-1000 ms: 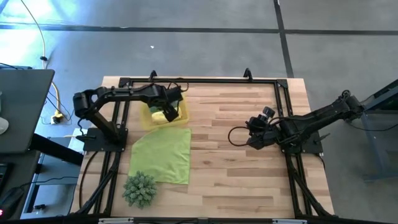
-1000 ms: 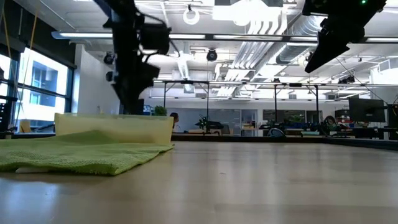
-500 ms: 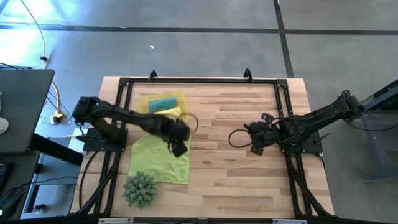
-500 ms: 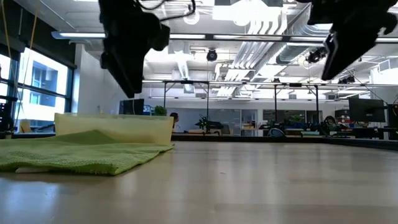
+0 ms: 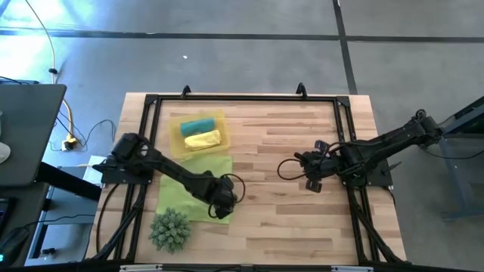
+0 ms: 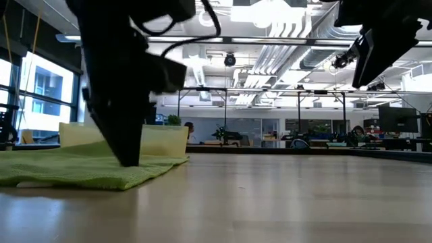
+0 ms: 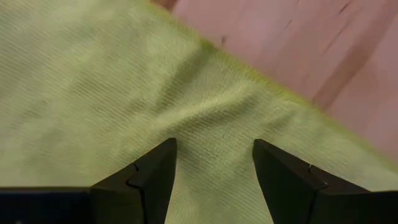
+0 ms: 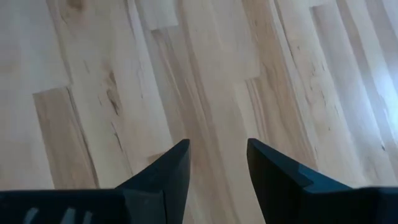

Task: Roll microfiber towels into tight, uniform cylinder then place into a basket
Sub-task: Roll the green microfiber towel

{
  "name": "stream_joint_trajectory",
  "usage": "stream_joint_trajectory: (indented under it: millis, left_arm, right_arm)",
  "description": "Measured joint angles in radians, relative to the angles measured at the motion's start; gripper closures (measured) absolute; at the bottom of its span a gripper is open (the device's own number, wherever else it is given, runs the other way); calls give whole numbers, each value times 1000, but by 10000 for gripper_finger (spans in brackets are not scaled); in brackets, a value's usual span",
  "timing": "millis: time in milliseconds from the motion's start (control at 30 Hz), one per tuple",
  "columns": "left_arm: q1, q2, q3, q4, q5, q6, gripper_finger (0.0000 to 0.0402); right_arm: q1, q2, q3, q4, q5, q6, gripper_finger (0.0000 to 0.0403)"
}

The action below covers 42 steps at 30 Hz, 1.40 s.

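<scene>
Left gripper (image 5: 221,208) open, low over lime green towel (image 5: 181,175) near its corner — towel flat on surface (image 5: 287,151). Teal (image 5: 197,126) and yellow rolls (image 5: 202,140) in basket (image 5: 174,125). Right gripper (image 5: 312,175) open, holding nothing — hovering above bare surface.

I see a lime green towel (image 7: 124,93) of soft, matt cloth with a fine ribbed weave, lightly wrinkled. The table (image 8: 93,74) looks like pale butcher-block wood, smooth with a faint sheen. The basket (image 5: 221,125) reads as translucent yellow plastic, and my left gripper's fingers (image 7: 149,180) look dark, matt and hard.
</scene>
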Motion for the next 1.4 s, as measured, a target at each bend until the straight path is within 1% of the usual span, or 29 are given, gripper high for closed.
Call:
stream_joint_trajectory:
  millis: [167, 233, 367, 500, 567, 633, 767, 833, 867, 967, 1067, 1167, 1233, 1300, 1400]
  left_arm:
    - [-2, 51, 3, 114, -12, -17, 199]
    - [-2, 65, 5, 207, -41, 16, 199]
    - [-7, 98, 2, 460, -107, 161, 199]
    - [-6, 148, -2, 730, -97, 337, 199]
    - [-1, 174, 14, 830, -81, 398, 199]
    - [2, 191, 40, 867, -61, 435, 199]
    - [0, 194, 136, 900, -22, 526, 199]
    - [-5, 182, 188, 876, -18, 551, 199]
    - [-9, 181, 219, 856, -17, 540, 199]
    - [-22, 180, 309, 709, -57, 427, 199]
    - [-34, 179, 384, 501, -137, 282, 199]
    - [-46, 180, 425, 258, -214, 62, 199]
    - [-56, 180, 441, 111, -226, -132, 200]
    - [-64, 180, 443, -13, -202, -329, 200]
    - [-83, 181, 442, -163, -147, -560, 200]
  right_arm:
    - [0, 1, 0, 9, -6, 0, 252]
    - [0, 1, 0, 12, -7, 1, 252]
    - [0, 1, 0, 15, -7, 1, 252]
    - [0, 1, 0, 15, -7, 1, 252]
    - [0, 1, 0, 15, -7, 1, 252]
    - [0, 0, 0, 21, -7, 1, 252]
    - [0, 0, 0, 29, -7, 1, 252]
    - [0, 1, 0, 32, -7, 1, 252]
    - [0, 0, 0, 34, -7, 1, 252]
    - [0, 1, 0, 37, -7, 1, 252]
    - [0, 1, 0, 38, -7, 1, 252]
    - [0, 1, 0, 38, -7, 1, 252]
    - [0, 1, 0, 40, -7, 1, 252]
    - [0, 1, 0, 40, -7, 1, 252]
    - [0, 1, 0, 41, -7, 1, 252]
